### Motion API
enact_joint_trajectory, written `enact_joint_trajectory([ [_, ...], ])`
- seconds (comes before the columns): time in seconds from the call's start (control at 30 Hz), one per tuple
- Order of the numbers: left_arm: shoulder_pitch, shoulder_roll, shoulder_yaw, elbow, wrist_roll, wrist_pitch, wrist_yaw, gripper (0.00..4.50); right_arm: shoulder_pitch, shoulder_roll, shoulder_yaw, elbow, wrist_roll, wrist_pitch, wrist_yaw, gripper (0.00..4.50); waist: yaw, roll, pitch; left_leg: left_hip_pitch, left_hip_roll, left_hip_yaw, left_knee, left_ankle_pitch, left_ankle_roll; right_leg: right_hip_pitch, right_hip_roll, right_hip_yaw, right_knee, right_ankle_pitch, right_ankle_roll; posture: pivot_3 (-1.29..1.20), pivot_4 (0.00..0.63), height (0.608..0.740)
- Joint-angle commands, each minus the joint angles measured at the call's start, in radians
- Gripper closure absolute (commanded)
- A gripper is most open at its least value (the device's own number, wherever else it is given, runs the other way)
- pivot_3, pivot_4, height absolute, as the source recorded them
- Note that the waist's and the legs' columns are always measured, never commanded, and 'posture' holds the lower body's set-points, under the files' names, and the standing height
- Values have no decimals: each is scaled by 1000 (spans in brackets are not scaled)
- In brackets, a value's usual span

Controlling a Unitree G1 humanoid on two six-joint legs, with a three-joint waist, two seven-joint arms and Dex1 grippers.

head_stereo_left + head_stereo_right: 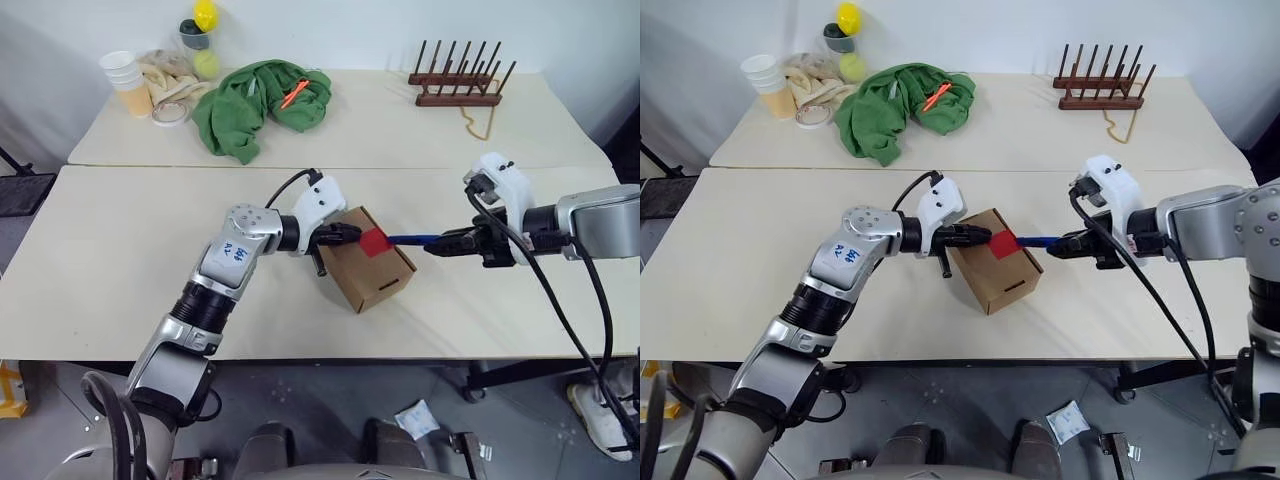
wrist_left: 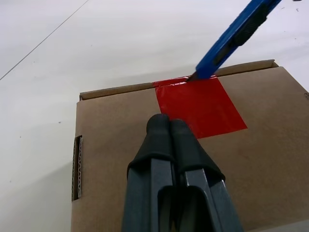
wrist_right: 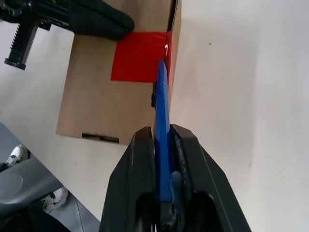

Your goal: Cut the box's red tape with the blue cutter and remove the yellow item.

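The box [image 1: 372, 268], a small brown carton, lies on the near table with the red tape [image 1: 376, 242] over the edge of its top flap. My left gripper [image 1: 350, 233] is shut, its tips resting on the box top just beside the tape [image 2: 200, 106]. My right gripper [image 3: 163, 133] is shut on the blue cutter [image 1: 408, 240]. The cutter's tip [image 2: 199, 75] touches the tape at the flap seam. The yellow item is in view.
On the far table lie a green cloth [image 1: 255, 100] with an orange stick [image 1: 293, 95], a wooden peg rack [image 1: 460, 80], stacked paper cups [image 1: 125, 80], a tape roll [image 1: 170, 112], and a yellow ball [image 1: 205, 15] above a pale green ball [image 1: 206, 63].
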Motion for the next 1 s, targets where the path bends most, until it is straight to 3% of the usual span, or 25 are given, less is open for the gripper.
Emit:
enact_joint_trajectory([
  [0.03, 31, 0, -34, 8, 24, 24, 3, 4500, -6, -53, 8, -12, 102, 6, -9, 4337, 0, 0, 0, 0, 0, 0, 0, 0, 0, 0, 0, 0, 0, 0, 0, 0, 150, 740],
  [0.23, 36, 2, -33, 7, 23, 22, 3, 4500, 37, -164, -21, -36, 247, 6, -49, 4337, 0, 0, 0, 0, 0, 0, 0, 0, 0, 0, 0, 0, 0, 0, 0, 0, 150, 740],
  [0.53, 38, 27, -22, 21, 6, -78, -56, 4500, 187, -288, -301, -17, 318, -37, -18, 4338, 3, 0, 0, 0, 0, 0, 0, 0, 0, 1, 0, 0, -1, 0, 0, 0, 150, 740],
  [0.67, 6, 13, 12, 66, -17, -116, -64, 4500, 385, -261, -508, 3, 177, -143, 92, 4338, 5, 0, 0, 0, 0, 0, 0, 0, 0, 1, 0, -1, -2, 0, 0, 0, 150, 740],
  [0.77, -22, -5, 60, 88, -63, -140, -87, 4500, 567, -158, -567, 63, -62, -435, 216, 4338, 5, -1, 0, 0, 0, 1, 1, 0, 0, 1, 0, 0, -1, 0, 0, 0, 150, 740],
  [0.9, -40, -6, 97, 97, -101, -165, -120, 4500, 681, -108, -477, 124, -321, -724, 351, 4338, 3, 0, -1, 0, -1, 2, 1, 0, 0, 0, 0, 1, -2, 0, 0, 0, 150, 740],
  [1.0, -56, 1, 133, 105, -128, -187, -143, 4500, 681, -68, -359, 256, -522, -920, 377, 4338, -2, 0, -1, 0, 0, 2, 0, 0, 0, 0, 0, 0, -1, 0, 0, 0, 150, 740],
])
